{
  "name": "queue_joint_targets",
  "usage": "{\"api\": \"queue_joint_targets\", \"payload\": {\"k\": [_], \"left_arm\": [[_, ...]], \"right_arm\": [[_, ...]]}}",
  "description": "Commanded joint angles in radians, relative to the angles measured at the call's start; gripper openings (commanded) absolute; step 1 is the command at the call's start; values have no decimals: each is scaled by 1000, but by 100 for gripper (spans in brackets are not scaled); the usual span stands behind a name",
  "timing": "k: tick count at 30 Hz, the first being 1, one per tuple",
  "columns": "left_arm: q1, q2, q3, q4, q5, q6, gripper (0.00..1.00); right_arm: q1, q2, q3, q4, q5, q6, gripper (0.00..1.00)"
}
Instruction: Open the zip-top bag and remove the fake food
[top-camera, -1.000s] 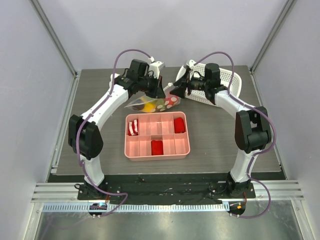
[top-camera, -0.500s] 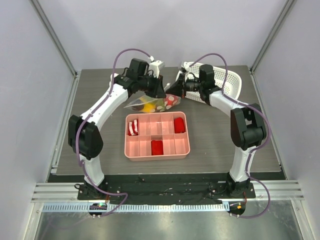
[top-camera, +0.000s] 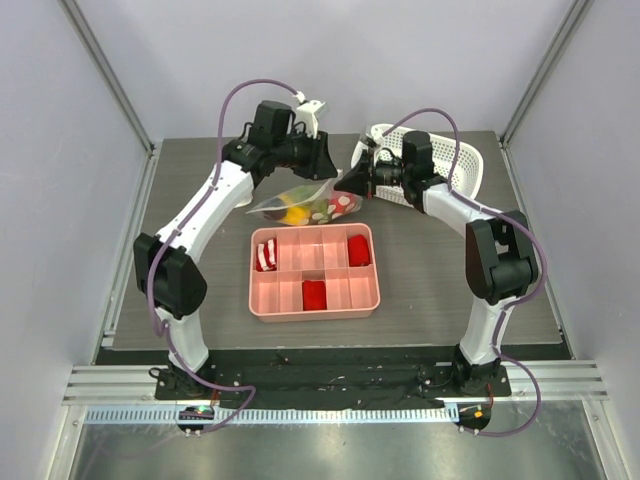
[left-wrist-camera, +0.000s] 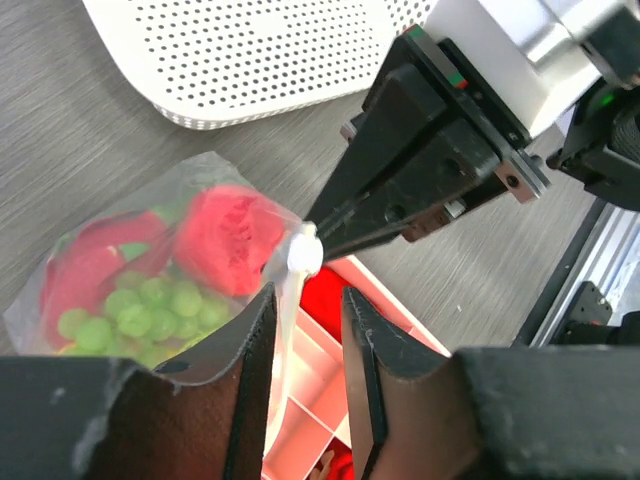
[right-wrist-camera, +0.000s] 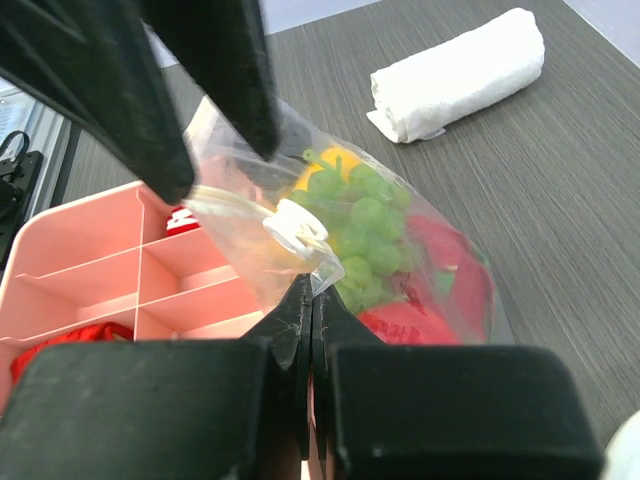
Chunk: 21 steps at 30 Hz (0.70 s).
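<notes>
Right wrist: one zip-top bag (right-wrist-camera: 400, 250) in clamped right end effector (right-wrist-camera: 309, 300); left end effector (left-wrist-camera: 308, 298) ajar.

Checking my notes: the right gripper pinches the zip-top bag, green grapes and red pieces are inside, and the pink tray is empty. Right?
No. The pink tray is not empty: the top external view shows red blocks and a striped piece in its compartments. The right gripper does pinch the zip-top bag, with green grapes and red pieces inside.

Zip-top bag (right-wrist-camera: 420, 250) in right end effector (right-wrist-camera: 311, 292)
</notes>
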Motion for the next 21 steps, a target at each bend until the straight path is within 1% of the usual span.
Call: {"api": "queue_joint_targets", "payload": {"k": [1, 5, 7, 11, 16, 18, 19, 20, 21], "left_arm": [[0, 36, 62, 45, 44, -2, 32], [-12, 52, 75, 48, 52, 4, 40], [-15, 56, 79, 51, 39, 4, 40], [-17, 64, 93, 59, 40, 3, 30], [-17, 72, 89, 59, 42, 1, 30], [-18, 76, 89, 62, 40, 3, 27], [-18, 76, 89, 62, 38, 4, 24], [-18, 78, 87, 62, 32, 10, 17], [-18, 78, 87, 62, 26, 13, 15]], "right_arm": [[-3, -73, 6, 8, -33, -16, 1], [-3, -73, 20, -5, -48, -13, 1], [-3, -73, 26, -10, -53, -13, 1], [-2, -77, 26, -13, -54, -11, 1], [-3, -79, 21, -10, -62, -2, 1], [-3, -80, 20, -5, -65, 2, 1], [-5, -82, 20, -5, -65, 2, 1], [-3, -85, 18, 2, -63, 7, 1], [-5, -88, 15, 17, -62, 22, 1]]}}
